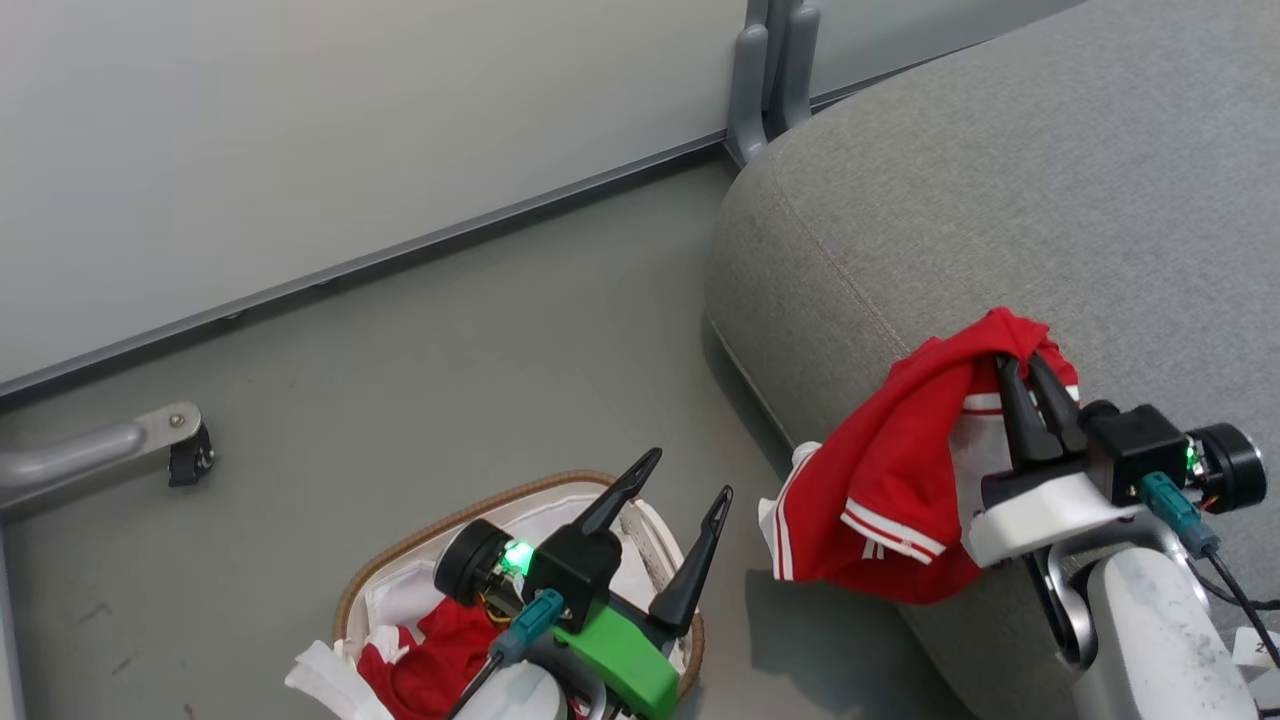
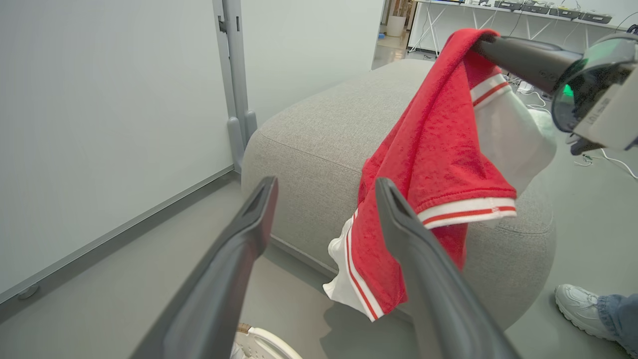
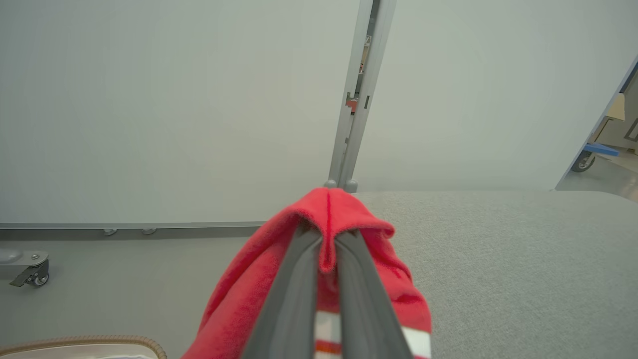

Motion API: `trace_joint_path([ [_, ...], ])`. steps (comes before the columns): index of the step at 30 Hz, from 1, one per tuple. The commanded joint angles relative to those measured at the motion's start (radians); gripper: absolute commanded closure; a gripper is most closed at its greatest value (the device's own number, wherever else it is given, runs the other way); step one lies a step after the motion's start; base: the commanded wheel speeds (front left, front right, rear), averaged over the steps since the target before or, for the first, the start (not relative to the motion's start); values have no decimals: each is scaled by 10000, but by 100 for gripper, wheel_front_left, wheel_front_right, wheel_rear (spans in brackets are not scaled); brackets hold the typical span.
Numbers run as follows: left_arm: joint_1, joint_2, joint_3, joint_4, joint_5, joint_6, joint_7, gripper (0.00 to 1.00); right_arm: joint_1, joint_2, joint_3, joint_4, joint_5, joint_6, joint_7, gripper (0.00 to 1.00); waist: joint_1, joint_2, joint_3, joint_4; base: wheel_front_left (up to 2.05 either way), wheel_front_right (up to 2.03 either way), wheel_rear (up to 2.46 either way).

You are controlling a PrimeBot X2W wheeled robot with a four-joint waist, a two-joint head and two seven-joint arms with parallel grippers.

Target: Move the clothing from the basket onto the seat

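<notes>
While pinching the clothing [image 1: 890, 480] tight in the right hand [image 1: 1018, 365] at the edge of the seat [image 1: 1000, 180], carry well inward before releasing, with the left hand [image 1: 690, 474] spread wide over the basket [image 1: 440, 515].

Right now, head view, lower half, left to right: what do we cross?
caster wheel → basket → held red clothing. Left out: the left gripper, which overlaps the basket, and the right gripper, which overlaps the clothing.
</notes>
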Motion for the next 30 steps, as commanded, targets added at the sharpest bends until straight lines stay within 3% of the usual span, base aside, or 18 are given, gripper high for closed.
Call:
trace_joint_path([
  [1, -214, 61, -5, -19, 52, -25, 7, 0, -286, -65, -83, -17, -95, -10, -49, 100, 0, -1, 335, 271, 0, 0, 0],
  [8, -761, 328, -46, -142, 235, -26, 9, 0, -2056, -623, -452, -77, -130, -12, -49, 100, 0, -1, 1587, 760, 0, 0, 0],
  [21, -1978, 1074, -35, -428, 817, -26, 9, 0, -6890, -2604, -2086, 482, -16, -12, -48, 100, 0, -1, 4193, 1059, 0, 0, 0],
  [26, -2292, 1171, 5, -518, 974, -26, 7, 0, -7521, -3081, -3033, 903, -184, -12, -48, 100, 0, -1, 4762, 1067, 0, 0, 0],
  [30, -2466, 1179, -52, -554, 1056, -26, 9, 0, -7064, -3272, -3751, 1478, -417, -12, -48, 100, 0, -1, 5021, 1166, 0, 0, 0],
])
